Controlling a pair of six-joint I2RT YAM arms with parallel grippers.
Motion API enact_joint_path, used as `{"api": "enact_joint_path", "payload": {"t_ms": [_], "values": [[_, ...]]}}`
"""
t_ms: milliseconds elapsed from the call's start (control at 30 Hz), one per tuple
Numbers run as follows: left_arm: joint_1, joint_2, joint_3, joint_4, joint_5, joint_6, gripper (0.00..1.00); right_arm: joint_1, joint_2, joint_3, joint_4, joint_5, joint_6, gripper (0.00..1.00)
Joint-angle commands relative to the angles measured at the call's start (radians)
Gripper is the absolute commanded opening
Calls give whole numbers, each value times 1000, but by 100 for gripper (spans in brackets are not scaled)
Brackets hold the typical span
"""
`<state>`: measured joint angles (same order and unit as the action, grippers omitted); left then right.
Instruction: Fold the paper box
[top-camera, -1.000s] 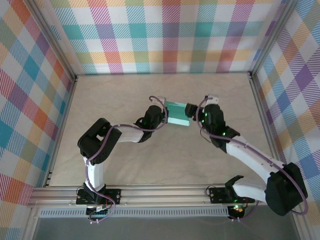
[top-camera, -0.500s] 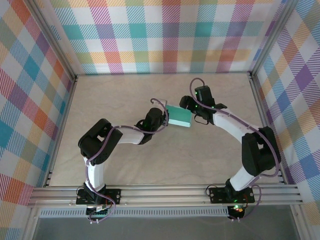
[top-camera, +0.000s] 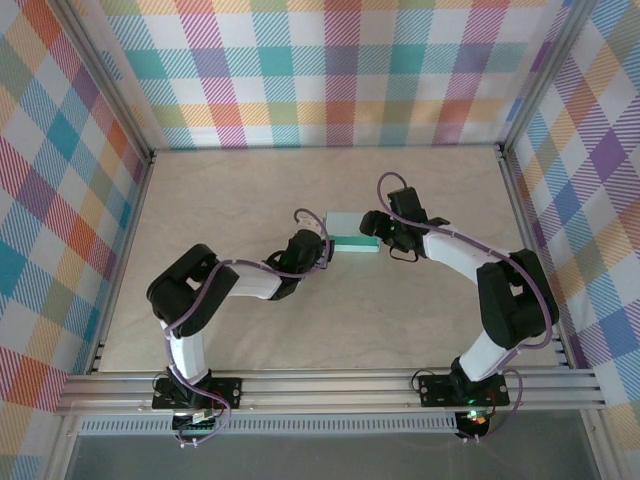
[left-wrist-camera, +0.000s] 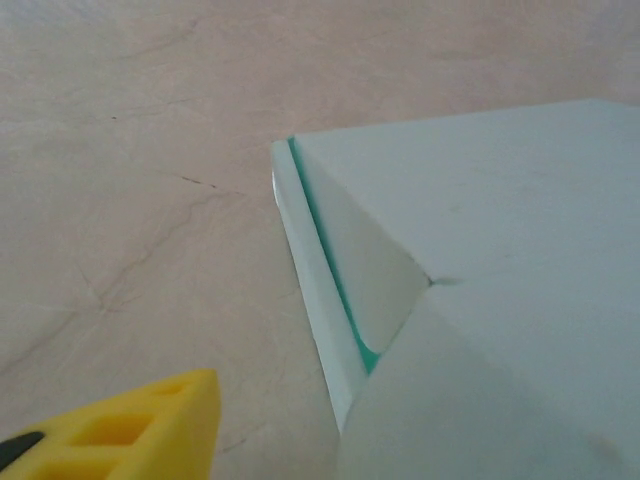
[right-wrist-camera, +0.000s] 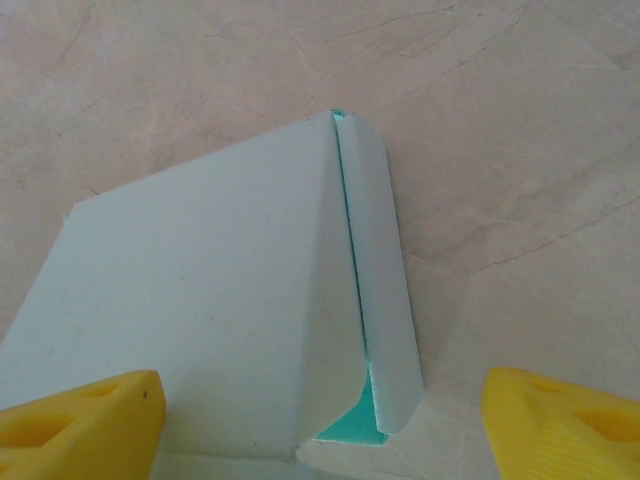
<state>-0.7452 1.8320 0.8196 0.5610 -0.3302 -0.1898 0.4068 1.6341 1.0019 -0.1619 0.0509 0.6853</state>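
The paper box (top-camera: 352, 229) is a small flat pale mint box with a teal edge, lying on the table near the middle. My left gripper (top-camera: 321, 246) is at its left end. In the left wrist view one yellow finger (left-wrist-camera: 150, 425) stands clear of the box (left-wrist-camera: 480, 260), with bare table between them; the other finger is hidden. My right gripper (top-camera: 375, 227) is at the box's right end. Its jaws (right-wrist-camera: 320, 410) are spread wide around a corner of the box (right-wrist-camera: 200, 300), where a folded side flap shows a teal gap.
The beige table (top-camera: 250, 190) is bounded by metal rails and checked cloth walls on three sides. Both arms reach in from the near edge and meet at the box, with bare surface all around them.
My left gripper has opened and let go of the box, whose pale lid has come down over the teal inside. My right arm swung round to the box's right end.
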Motion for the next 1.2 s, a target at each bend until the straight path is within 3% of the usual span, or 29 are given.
{"api": "enact_joint_path", "payload": {"t_ms": [0,200,333,400,500,600,800,1167], "values": [[-18,-94,-53,-52,59,-12,60,-2,18,12,-8,-8,11,82],[-21,-248,-191,-10,250,68,77,-6,55,32,-9,-18,-18,83],[-16,-363,-221,-36,276,73,90,-7,72,32,-1,-16,-32,83],[-5,-400,-201,-54,311,39,100,-7,83,30,-2,-7,-39,83],[38,-385,-105,-152,331,-90,100,-8,94,28,-4,6,-54,83],[103,-281,90,-401,377,-237,95,-8,97,20,-7,29,-79,80],[159,-88,311,-575,461,-297,76,-8,102,15,-36,81,-144,70],[186,151,475,-625,565,-337,51,-16,94,29,-25,22,-166,65]]}}
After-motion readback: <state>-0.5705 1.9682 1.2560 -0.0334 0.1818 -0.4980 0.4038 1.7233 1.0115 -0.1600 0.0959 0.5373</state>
